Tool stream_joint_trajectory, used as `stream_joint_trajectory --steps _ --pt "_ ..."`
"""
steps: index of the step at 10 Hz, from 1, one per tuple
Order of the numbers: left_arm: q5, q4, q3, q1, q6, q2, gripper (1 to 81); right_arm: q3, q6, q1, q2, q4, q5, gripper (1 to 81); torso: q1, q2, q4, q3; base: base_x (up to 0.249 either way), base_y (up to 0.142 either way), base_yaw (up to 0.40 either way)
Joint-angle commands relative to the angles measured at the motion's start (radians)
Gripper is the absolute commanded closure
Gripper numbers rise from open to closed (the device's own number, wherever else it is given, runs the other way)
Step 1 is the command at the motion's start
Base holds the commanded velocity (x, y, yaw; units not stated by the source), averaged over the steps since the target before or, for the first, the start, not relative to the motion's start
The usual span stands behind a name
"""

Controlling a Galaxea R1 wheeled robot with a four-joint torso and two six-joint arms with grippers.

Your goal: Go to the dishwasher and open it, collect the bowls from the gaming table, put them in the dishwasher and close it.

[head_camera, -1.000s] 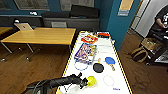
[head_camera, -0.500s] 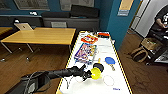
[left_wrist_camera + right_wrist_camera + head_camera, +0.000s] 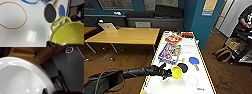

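Yellow colander (image 3: pixel 177 72) — now lifted, left gripper (image 3: pixel 167 73)

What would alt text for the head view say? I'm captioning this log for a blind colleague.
The robot's left arm reaches in over the white-topped gaming table and holds a yellow perforated bowl just above it. Beyond the bowl lie a black paddle, a blue paddle and colourful game boxes; a wooden desk stands alongside.
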Motion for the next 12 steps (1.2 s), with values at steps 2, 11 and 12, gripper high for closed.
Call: stream_joint_trajectory --steps 2,11,12 --pt "0.008 0.291 0.436 -0.042 0.128 -0.295 81.1 0.065 -0.005 0.023 -0.069 -0.027 -0.026 81.1 0.0 0.0 0.0 0.0 0.0 0.0 0.0" --pt "-0.014 0.536 0.533 0.476 0.355 -0.526 81.1 0.036 -0.007 -0.023 -0.077 -0.028 -0.018 81.1 0.0 0.0 0.0 0.094 0.0 0.0 0.0" --pt "-0.02 0.567 0.504 0.525 0.354 -0.518 81.1 0.033 -0.007 -0.026 -0.076 -0.028 -0.015 81.1 0.0 0.0 0.0 0.11 0.0 0.0 0.0"
